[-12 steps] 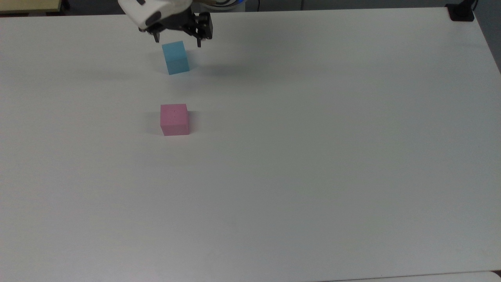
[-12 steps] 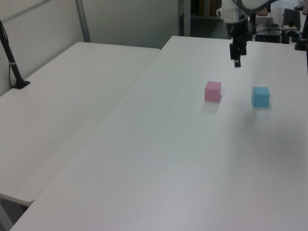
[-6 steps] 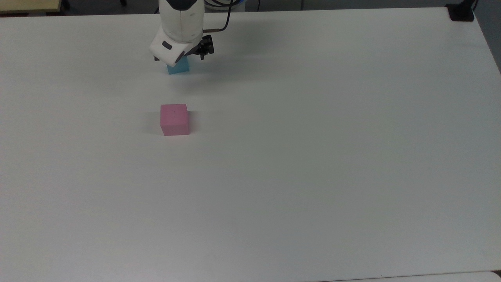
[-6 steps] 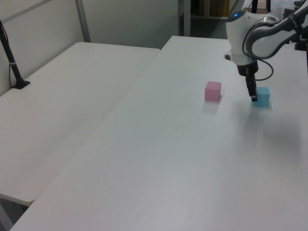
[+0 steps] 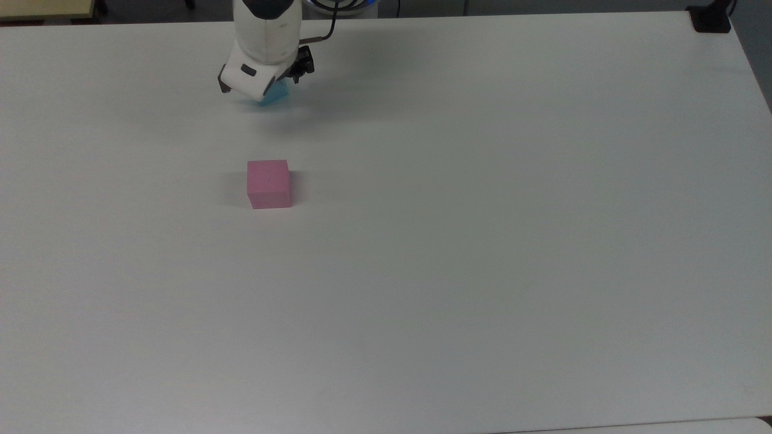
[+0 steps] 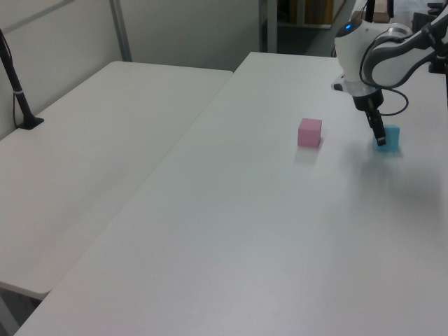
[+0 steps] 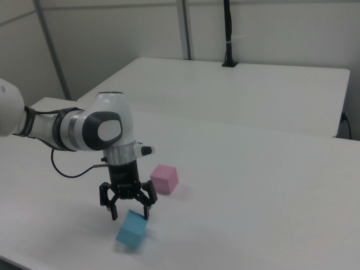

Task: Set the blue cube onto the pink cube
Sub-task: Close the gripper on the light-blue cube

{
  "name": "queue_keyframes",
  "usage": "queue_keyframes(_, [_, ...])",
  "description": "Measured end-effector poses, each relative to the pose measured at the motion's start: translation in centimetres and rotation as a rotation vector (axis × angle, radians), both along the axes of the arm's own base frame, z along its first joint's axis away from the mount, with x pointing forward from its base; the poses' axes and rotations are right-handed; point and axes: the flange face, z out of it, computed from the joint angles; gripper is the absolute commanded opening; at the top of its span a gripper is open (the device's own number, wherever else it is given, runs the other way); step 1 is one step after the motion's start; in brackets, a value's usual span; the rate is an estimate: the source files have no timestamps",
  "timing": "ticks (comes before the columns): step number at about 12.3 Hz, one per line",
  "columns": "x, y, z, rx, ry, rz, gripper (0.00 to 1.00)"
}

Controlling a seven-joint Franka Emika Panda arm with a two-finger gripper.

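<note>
Gripper [image 7: 129,212] fingers spread wide, holding nothing; the tips sit just above the blue cube [image 7: 132,229] in the right view, not gripping it. Blue cube lies on the white table [image 5: 482,241], looking tilted in the right view. In the top view the gripper [image 5: 260,89] and white wrist cover most of the blue cube [image 5: 276,95], only a lower corner showing. In the left view a dark finger [image 6: 379,133] stands in front of the blue cube [image 6: 390,138].

Pink cube [image 5: 269,184] rests flat on the table, well apart from the blue cube, below it in the top view; also seen at [image 6: 309,132] and [image 7: 164,179].

A second white table [image 6: 84,161] adjoins, with a black post [image 7: 227,32] on it. Grey partition walls behind. No readable writing.
</note>
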Motion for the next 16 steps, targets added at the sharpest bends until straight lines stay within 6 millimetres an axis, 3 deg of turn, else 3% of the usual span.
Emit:
queue_keyframes(4, [1.6,-0.7,4.8,-0.013,-0.036,-0.015,1.0])
queue_keyframes(5, [1.7,-0.7,5.2,-0.012,-0.03,-0.008,1.0])
queue_keyframes(12, [-1.0,0.4,0.7,0.01,0.103,0.042,1.0])
queue_keyframes(13, [-1.0,0.5,0.4,0.012,0.097,0.048,0.96])
queue_keyframes(14, [-1.0,0.6,0.0,0.014,0.089,0.055,0.58])
queue_keyframes(15, [-1.0,0.8,-0.3,0.014,0.09,0.06,0.13])
queue_keyframes(16, [-0.9,1.0,-0.6,0.015,0.093,0.064,0.01])
